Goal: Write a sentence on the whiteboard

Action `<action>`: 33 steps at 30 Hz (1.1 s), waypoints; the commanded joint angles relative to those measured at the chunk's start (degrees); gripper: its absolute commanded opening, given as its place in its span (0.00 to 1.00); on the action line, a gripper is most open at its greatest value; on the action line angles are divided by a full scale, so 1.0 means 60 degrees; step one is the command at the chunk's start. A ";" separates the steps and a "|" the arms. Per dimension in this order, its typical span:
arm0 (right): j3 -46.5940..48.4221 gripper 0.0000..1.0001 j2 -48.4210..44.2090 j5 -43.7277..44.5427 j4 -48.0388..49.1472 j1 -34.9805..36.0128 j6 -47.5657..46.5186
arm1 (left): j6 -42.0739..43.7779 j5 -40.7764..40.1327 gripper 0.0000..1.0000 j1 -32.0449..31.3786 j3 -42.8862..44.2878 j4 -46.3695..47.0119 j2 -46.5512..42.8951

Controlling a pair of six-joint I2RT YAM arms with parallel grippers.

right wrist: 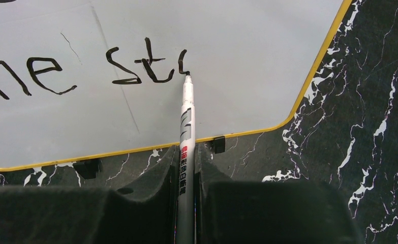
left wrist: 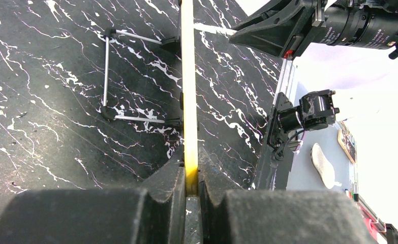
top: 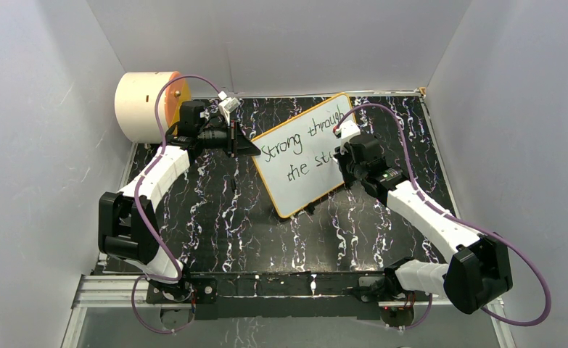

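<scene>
Left claw: the left claw (left wrist: 189, 179) is pressed together on the thin frame of the flat white whiteboard with rounded corners and an orange-yellow frame (top: 304, 194); the frame runs straight ahead out of its fingers.
Right claw: the right claw (right wrist: 186, 155) is pinching a slim white-barrelled marker (right wrist: 187, 119), which points straight ahead of it, tip touching the board.
Board position: on the black white-veined table (top: 215, 210), between the two claws.
Board axis: the long axis runs from the left claw across to the right claw, and the handwriting follows it; small black feet line the edge nearest the right claw.
Writing: "Strong through" above, "the st" plus a fresh stroke at the tip.
Risk, board: I judge a hard stroke could skew it, since only a thin frame is gripped.
Risk, marker: it may slide back in the pads and lift off.
Risk, room: little bare board remains ahead towards the rounded corner.
</scene>
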 commanded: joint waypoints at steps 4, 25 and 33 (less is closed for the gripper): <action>0.0076 0.00 -0.0018 0.0378 0.0643 -0.0045 0.0179 | 0.0155 0.0225 0.00 0.0013 -0.0027 -0.0235 -0.0403; 0.0528 0.00 0.0046 0.0166 0.1142 -0.0113 0.0047 | 0.0170 0.0269 0.00 0.0020 -0.0049 -0.0225 -0.0417; 0.0620 0.00 -0.0098 0.0121 0.1156 -0.0118 0.0033 | 0.0170 0.0281 0.00 0.0013 -0.0029 -0.0223 -0.0432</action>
